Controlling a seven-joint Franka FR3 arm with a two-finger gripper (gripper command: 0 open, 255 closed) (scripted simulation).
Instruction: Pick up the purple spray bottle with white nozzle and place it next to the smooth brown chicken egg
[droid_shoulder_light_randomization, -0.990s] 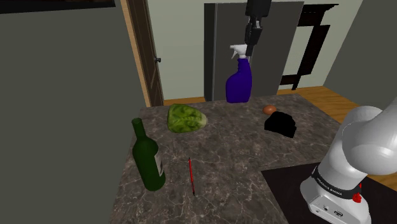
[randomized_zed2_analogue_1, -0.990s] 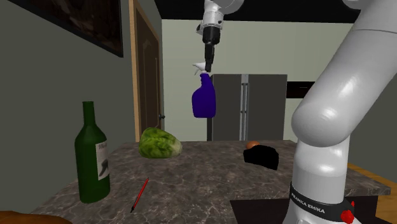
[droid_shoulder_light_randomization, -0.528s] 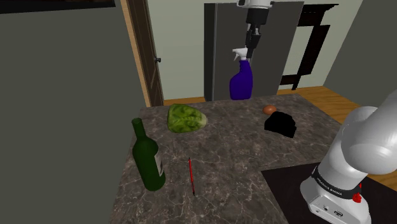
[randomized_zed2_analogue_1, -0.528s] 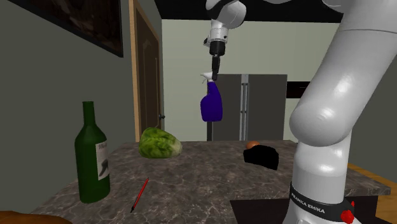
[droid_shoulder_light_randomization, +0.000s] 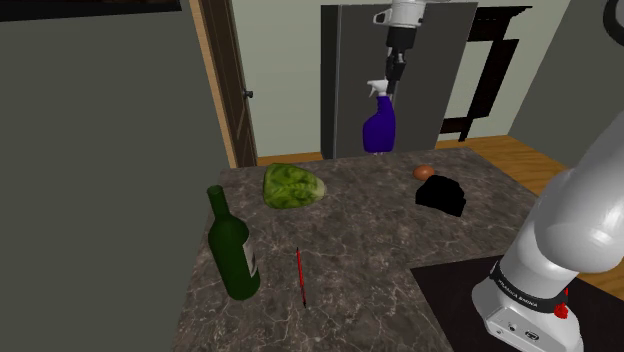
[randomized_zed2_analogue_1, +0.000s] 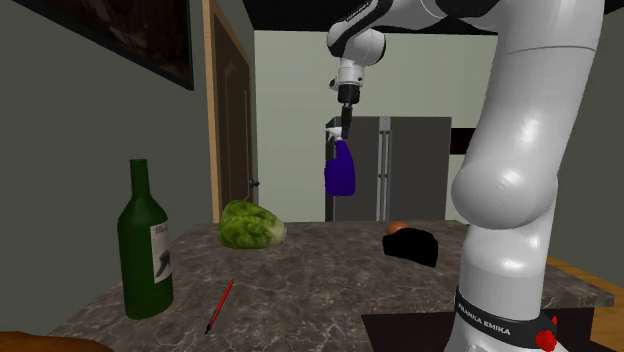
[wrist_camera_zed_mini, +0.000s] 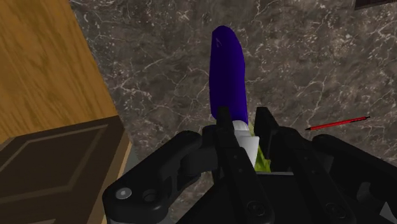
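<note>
**We hold the bottle aloft, with the egg below and off to one side**
Our gripper clasps the purple spray bottle by its white nozzle, and it hangs upright above the countertop's far edge. The brown egg lies lower, toward the shoulder view's right. Over the last second the bottle has drifted back and eggward.

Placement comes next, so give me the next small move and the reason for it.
Probably carry the spray bottle sideways toward the egg, keeping its height. The gripper is shut on its white nozzle, the bottle hangs well above the counter, and the egg lies toward the shoulder view's right, beside a black object.
</note>
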